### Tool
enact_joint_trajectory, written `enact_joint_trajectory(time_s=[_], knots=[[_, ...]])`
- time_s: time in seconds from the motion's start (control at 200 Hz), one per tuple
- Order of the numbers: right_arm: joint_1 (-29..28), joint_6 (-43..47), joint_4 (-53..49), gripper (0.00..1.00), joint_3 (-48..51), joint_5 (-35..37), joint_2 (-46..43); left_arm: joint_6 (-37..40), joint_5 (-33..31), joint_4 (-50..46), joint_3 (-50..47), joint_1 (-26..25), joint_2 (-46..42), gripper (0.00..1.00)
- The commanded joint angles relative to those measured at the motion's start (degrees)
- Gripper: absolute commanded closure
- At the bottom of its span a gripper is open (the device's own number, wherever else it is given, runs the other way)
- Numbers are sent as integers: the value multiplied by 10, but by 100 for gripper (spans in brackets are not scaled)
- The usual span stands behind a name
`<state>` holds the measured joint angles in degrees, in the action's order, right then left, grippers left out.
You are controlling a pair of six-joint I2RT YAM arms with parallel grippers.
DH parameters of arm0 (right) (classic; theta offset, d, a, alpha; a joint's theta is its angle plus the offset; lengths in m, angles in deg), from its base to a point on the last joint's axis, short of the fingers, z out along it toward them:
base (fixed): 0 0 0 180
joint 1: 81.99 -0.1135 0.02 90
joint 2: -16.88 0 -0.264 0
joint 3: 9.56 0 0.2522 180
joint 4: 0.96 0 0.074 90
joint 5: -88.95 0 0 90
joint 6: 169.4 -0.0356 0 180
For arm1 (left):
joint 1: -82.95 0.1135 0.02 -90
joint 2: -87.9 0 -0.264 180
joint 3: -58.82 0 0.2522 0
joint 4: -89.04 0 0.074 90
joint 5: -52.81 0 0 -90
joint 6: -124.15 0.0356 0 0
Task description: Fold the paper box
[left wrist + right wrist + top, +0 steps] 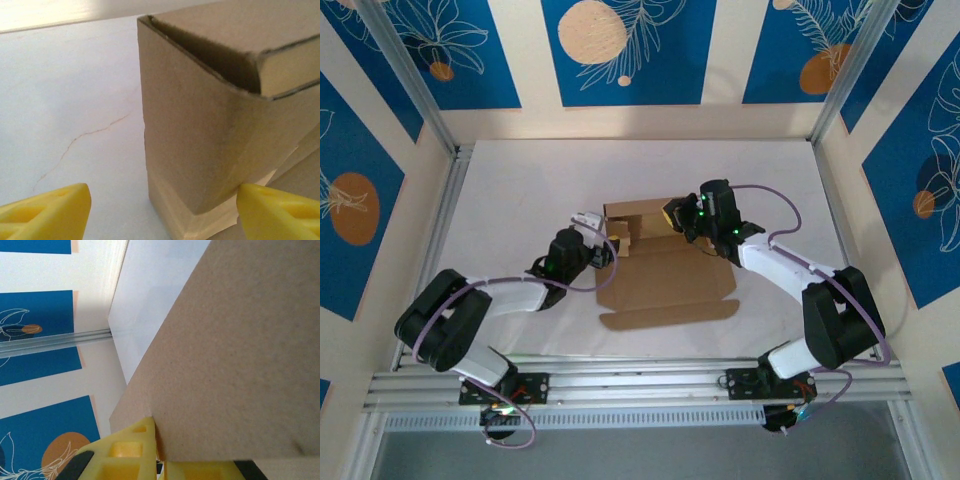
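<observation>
- The paper box (665, 285) is plain brown cardboard, partly folded, lying at the centre of the top view.
- Its far part stands up as low walls; the near panel lies flat, with a long flap along its lower edge.
- In the left wrist view, an upright corner of it fills the right half, a folded panel lying over its top.

I worked in a robot test cell, a lab rig rather than a home. A white surface (520, 200) lay under my left gripper (590, 220) and right gripper (672, 213), fenced by aluminium frame posts (412, 80). Beyond both grippers stood printed blue wall panels (620, 50); behind them ran the aluminium rail (640, 385) I was bolted to.
</observation>
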<state>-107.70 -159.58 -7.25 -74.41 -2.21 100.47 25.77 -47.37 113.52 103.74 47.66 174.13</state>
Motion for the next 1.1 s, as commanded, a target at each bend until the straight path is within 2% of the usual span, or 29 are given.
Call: enact_joint_trajectory(time_s=[0.0,0.195,0.475,0.57,0.745,0.905,1.095], knots=[[0,-4,-49,88,1,-39,10,13,-9,88,6,-4,5,24],[5,-10,-45,88,-4,-59,21,55,52,54,33,-2,28,23],[2,-14,-38,88,-2,-71,25,58,-22,21,64,-2,67,20],[1,-17,-38,88,0,-68,21,53,-39,2,77,-4,73,26],[-7,-22,-45,88,3,-50,9,49,-72,1,75,-8,68,45],[-23,-25,-61,74,1,-22,-8,51,-92,17,65,-9,69,56],[-24,-13,-73,54,-13,-29,-10,62,-56,37,65,-10,78,57]])
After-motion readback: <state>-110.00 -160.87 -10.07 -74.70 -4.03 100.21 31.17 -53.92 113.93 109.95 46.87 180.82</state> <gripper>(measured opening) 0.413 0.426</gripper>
